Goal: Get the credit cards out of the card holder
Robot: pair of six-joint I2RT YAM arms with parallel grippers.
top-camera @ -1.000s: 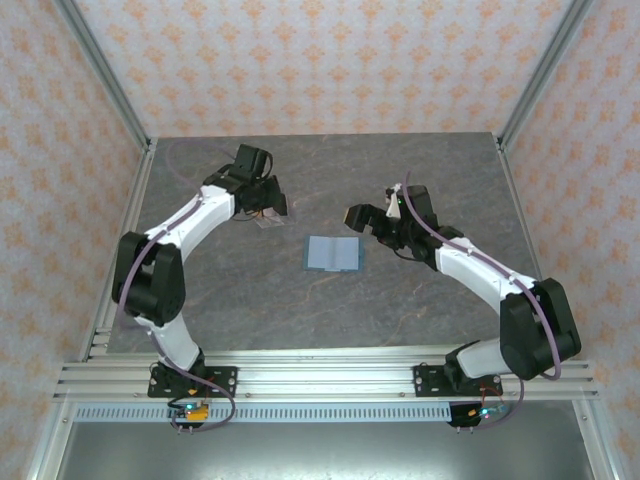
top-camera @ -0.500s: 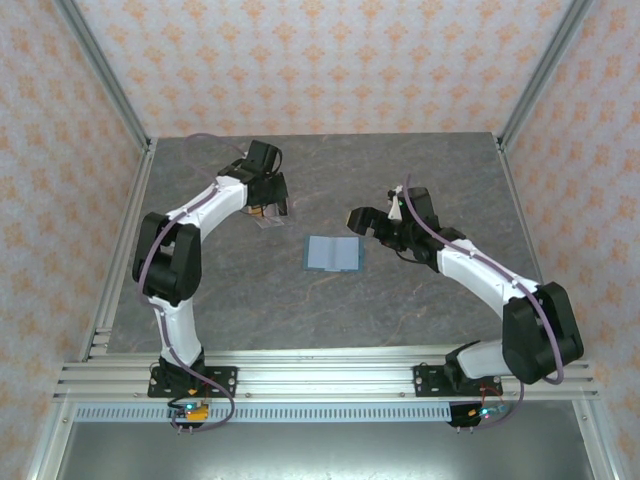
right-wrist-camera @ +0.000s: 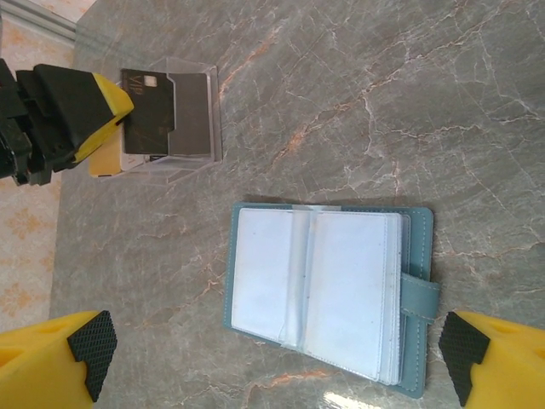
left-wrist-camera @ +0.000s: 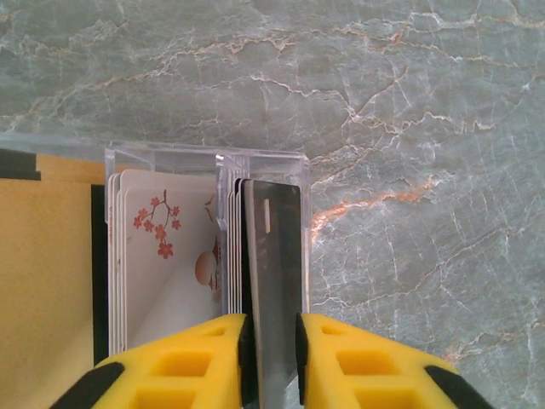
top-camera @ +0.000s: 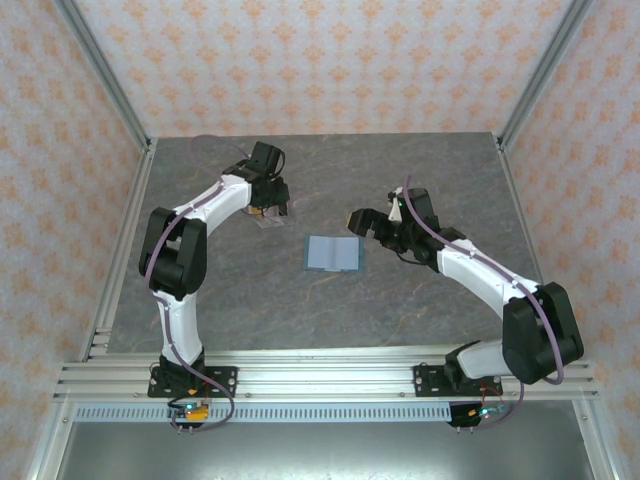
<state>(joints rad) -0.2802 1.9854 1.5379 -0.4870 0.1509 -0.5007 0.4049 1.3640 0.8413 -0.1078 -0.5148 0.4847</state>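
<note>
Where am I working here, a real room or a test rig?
Likely a lab test cell: bare aluminium frame posts, printed wallpaper panels as walls, a marble-look tabletop.

You have a grey, marble-patterned tabletop [top-camera: 300, 310] with pale and rust-coloured veining, and the light across it is soft and even. The walls [top-camera: 320, 60] on three sides carry cream wallpaper with a repeating orange floral motif. Aluminium profile posts [top-camera: 103, 68] rise at the two far corners of your enclosure. A ribbed aluminium rail [top-camera: 320, 375] runs along the near edge. At the bottom of the overhead view lies a plain grey metal sheet [top-camera: 320, 450].
</note>
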